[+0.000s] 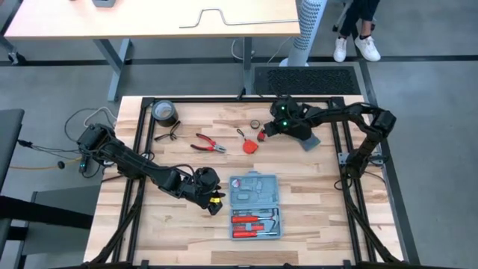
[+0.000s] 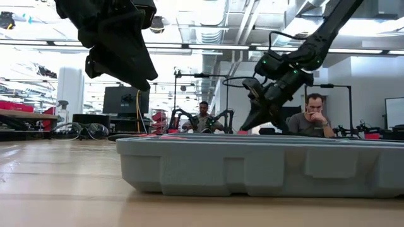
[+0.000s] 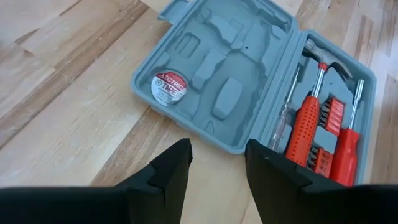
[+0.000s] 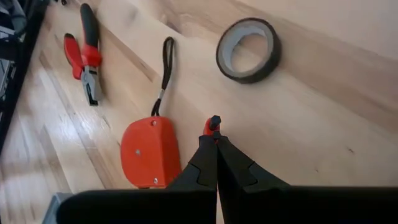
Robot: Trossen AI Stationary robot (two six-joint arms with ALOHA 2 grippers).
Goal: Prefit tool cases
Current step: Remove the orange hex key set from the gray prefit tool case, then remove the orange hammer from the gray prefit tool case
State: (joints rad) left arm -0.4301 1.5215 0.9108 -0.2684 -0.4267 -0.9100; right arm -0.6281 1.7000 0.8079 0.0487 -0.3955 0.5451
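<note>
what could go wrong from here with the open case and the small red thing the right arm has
1. The right end effector is shut on a small red and black piece by its very tip, so it may slip out in transit.
2. The orange tape measure lies right beside that grasp and could get nudged.
3. The left end effector hovers open near the edge of the open blue-grey plastic tool case; a low move might shove it.

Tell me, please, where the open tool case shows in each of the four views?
High view: tool case, bottom centre, beside the left gripper.
Low view: grey wall filling the foreground.
Left wrist view: upper centre, lid open.
Right wrist view: only a grey corner at the bottom edge, possibly it.
Shared landmark: red-handled tools inside.
</note>
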